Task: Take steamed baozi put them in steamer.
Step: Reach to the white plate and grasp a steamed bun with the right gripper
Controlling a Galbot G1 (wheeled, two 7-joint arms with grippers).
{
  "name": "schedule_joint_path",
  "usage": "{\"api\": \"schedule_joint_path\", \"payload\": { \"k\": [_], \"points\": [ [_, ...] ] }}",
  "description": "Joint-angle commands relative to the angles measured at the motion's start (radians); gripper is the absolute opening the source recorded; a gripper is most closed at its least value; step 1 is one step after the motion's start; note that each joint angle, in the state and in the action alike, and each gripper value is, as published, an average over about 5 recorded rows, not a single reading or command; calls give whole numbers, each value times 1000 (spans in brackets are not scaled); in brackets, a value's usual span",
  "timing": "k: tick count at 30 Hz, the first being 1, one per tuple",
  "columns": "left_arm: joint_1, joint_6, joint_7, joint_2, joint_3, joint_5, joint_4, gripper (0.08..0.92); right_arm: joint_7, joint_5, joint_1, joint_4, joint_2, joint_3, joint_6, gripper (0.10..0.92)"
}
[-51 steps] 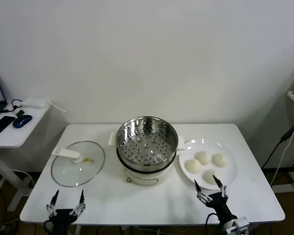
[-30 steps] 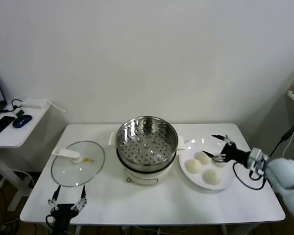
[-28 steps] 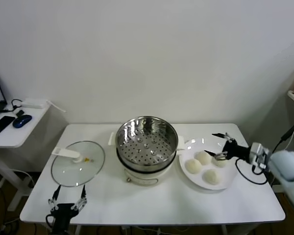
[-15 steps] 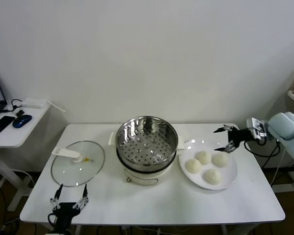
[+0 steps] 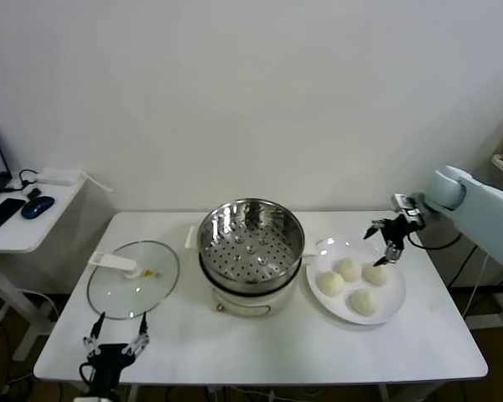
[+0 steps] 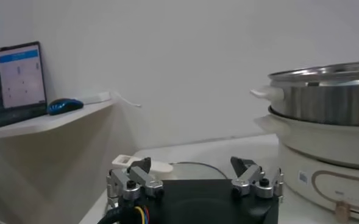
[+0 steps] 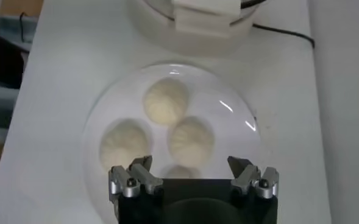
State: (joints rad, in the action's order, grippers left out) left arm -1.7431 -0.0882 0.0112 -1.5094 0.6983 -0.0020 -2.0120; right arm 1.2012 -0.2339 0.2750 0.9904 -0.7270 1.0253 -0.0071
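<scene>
Landmark: the steamer (image 5: 251,243) stands mid-bench on its white pot base (image 5: 250,295), its perforated floor bare, no bun in it.
Baozi: four steamed baozi (image 5: 347,269) lie on the white plate (image 5: 323,255) just beside the steamer on the robot's right; in the right wrist view they cluster close (image 7: 191,140), one partly hidden under the claw body.
Right claw: the right claw (image 5: 386,243) hangs above the far edge of the plate, on the side away from the steamer, its jaws spread wide and nothing between them.
Left claw: the left claw (image 5: 114,347) is parked at the near bench edge, on the steamer's left and nearer than the glass lid (image 5: 134,290); jaws apart, empty.
Bench: the white bench (image 5: 193,343) carries steamer, plate and lid.
Step in hand: judged as the approach to a first bun, none yet touched.
Risk, crowding: the buns sit touching or nearly so, so a finger coming down between two may dent or shove a neighbour.
Risk, squeeze: soft dough may crush or tear if the jaws close hard.
Risk, slip: a smooth dome gripped too high may slide out on the way across.
Risk, rim: the steamer wall stands tall, so carrying a bun low may knock it against the rim.
Risk, plate: pressing near the plate edge may tip or slide the plate.
</scene>
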Motion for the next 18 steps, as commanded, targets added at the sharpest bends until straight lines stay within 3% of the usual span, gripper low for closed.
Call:
{"api": "schedule_joint_path", "payload": {
  "k": [1, 18],
  "points": [
    [-3, 0, 1, -3, 4, -2, 0, 823, 26, 27, 88, -99, -119, 158, -1, 823],
    [-1, 1, 4, -6, 7, -3, -2, 823, -7, 169, -103, -162, -191, 9, 12, 823]
  ]
}}
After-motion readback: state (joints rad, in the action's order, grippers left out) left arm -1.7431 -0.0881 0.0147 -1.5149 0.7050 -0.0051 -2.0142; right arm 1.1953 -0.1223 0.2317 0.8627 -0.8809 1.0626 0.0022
